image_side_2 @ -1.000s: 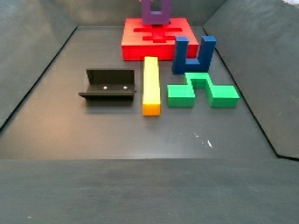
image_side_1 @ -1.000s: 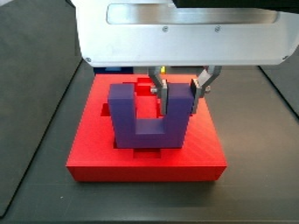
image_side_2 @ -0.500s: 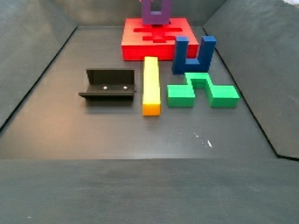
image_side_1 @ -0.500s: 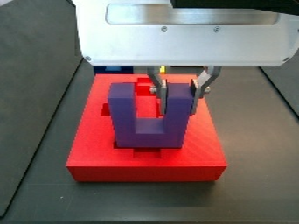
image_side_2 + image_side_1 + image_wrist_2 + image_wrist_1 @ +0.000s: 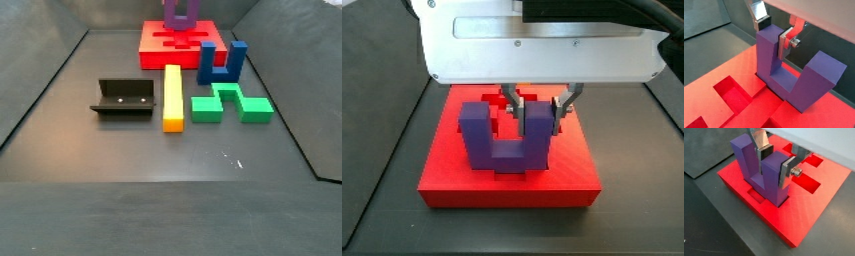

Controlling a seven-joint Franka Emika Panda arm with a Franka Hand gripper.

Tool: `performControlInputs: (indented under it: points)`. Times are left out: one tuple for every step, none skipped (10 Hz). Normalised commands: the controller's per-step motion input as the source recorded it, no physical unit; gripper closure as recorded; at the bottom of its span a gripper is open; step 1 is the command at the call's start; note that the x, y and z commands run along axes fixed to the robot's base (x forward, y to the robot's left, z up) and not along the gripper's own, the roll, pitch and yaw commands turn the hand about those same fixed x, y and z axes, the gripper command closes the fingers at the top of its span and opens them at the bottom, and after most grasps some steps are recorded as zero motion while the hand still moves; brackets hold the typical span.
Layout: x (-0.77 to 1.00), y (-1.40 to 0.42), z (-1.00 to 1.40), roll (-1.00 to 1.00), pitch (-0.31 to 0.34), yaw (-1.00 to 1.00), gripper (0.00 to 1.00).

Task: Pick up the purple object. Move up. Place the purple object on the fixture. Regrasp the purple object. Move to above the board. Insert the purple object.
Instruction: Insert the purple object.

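Wrist views: my two-finger gripper (image 5: 775, 162) clamps one prong of the purple U-shaped block (image 5: 763, 173), prongs up, its base sunk in the thick red slab board (image 5: 811, 213). Side view: block (image 5: 506, 135) upright at the board's (image 5: 509, 185) near edge. Other side view: black L-shaped fixture (image 5: 123, 98) well apart from the board (image 5: 179, 42)

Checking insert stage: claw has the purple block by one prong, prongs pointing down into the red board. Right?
Not quite. The claw does grip one prong of the purple block over the red board, but the prongs point up, base bar down, as a side view shows.
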Motion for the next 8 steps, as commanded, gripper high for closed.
performControlInputs:
  points:
    - [0.17, -0.16, -0.43, 0.20, 0.023, 0.00, 1.00]
    - [0.25, -0.20, -0.49, 0.34, 0.180, 0.00, 1.00]
    - [0.19, -0.19, -0.43, 0.32, 0.241, 0.00, 1.00]
    - [0.19, -0.15, -0.48, 0.27, 0.256, -0.03, 1.00]
    - [0.18, -0.11, -0.51, 0.25, 0.251, -0.06, 1.00]
    - [0.14, -0.05, -0.67, 0.19, 0.196, -0.06, 1.00]
    - [0.09, 0.00, -0.77, 0.15, 0.156, -0.06, 1.00]
    - [0.00, 0.00, 0.00, 0.00, 0.000, 0.00, 1.00]
